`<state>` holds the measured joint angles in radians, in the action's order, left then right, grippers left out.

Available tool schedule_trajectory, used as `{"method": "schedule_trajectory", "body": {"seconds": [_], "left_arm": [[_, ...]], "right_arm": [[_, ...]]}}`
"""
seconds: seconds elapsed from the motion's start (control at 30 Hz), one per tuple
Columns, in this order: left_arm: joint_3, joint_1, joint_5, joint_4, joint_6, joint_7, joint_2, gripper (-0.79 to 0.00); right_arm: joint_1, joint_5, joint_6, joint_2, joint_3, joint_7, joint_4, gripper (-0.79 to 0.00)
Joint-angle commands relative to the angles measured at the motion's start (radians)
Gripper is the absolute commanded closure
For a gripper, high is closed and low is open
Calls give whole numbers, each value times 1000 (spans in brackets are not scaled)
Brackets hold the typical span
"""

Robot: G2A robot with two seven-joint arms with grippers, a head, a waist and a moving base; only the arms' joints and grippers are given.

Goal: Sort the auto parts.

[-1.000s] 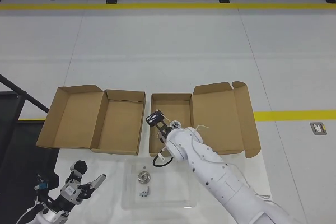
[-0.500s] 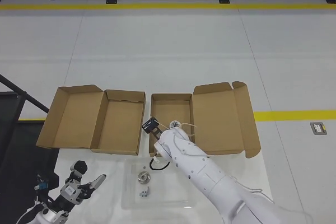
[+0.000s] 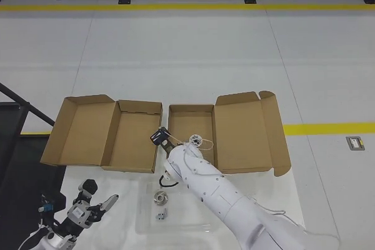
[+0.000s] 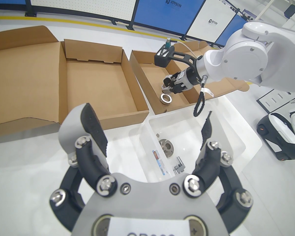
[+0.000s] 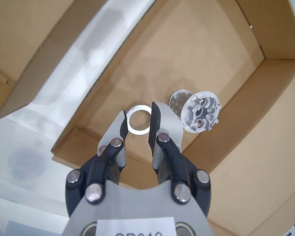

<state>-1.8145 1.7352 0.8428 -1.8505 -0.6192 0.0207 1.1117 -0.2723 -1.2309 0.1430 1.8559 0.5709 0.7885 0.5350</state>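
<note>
My right gripper (image 5: 139, 109) hangs part open above the right cardboard box (image 3: 190, 115), near its front left corner. A flat metal ring (image 5: 137, 131) lies on the box floor below the fingertips; the left wrist view shows the ring (image 4: 166, 98) apart from the gripper (image 4: 169, 88). A grey spool-shaped gear part (image 5: 199, 114) lies beside it. The clear tray (image 3: 147, 187) holds a flanged hub (image 3: 160, 197) and a small bracket (image 3: 162, 214). My left gripper (image 4: 147, 121) stands open and holds nothing, at the table's front left (image 3: 90, 203).
An open cardboard box (image 3: 137, 134) with a bare floor sits left of the right box. Both boxes have their lids (image 3: 247, 131) folded outward. White tabletop lies bare between the left gripper and the tray.
The right arm has swung to the left across the right box toward its left wall. The left arm has not moved.
</note>
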Motion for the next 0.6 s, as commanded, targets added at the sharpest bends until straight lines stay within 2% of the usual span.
{"method": "schedule_trajectory", "body": {"seconds": [0.0, 0.13, 0.27, 0.47, 0.57], "left_arm": [[0, 0, 0, 0, 0, 0, 0, -785], [-1, -5, -8, -3, 10, -1, 0, -785], [-19, -18, -27, 6, 13, -2, -1, -785], [-39, -35, -57, 23, 7, -16, -3, -785], [-43, -41, -69, 31, 0, -24, -4, -785]], "right_arm": [[-19, -21, 15, -8, 6, -24, 42, -240], [-89, -89, 51, -43, 31, -63, 178, -243], [-207, -195, 48, -104, 86, -73, 387, -243], [-465, -374, -82, -213, 235, -61, 795, -225], [-601, -425, -163, -253, 310, -107, 978, -219]]}}
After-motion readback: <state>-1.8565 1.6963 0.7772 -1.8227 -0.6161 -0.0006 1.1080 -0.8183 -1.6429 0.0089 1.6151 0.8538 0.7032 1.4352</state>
